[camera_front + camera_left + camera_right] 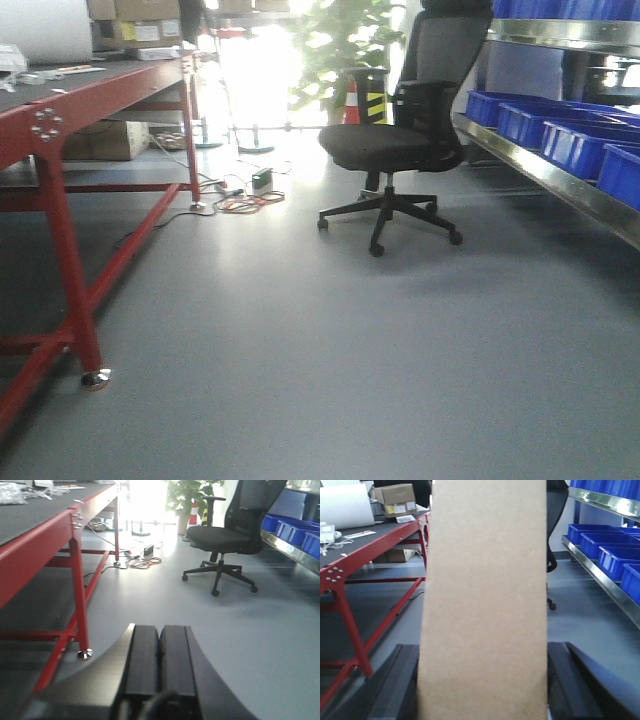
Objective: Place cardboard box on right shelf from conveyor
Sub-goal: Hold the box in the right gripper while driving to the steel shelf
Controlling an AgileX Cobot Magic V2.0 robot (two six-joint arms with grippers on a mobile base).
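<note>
Tan cardboard is filling my right wrist view: my right gripper [482, 690] is clamping the cardboard box [485, 595] upright between its fingers, clear of the conveyor [365, 542] lying to the left. So the pickup is looking done. The right shelf [600, 575] is waiting off to the right, not yet reached; carrying across, setting down and releasing are what I am judging left. My left gripper [160, 660] is sitting closed, holding nothing.

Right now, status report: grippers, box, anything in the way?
Left gripper shut, empty. Right gripper shut on cardboard box. Office chair stands in aisle beside right shelf.
</note>
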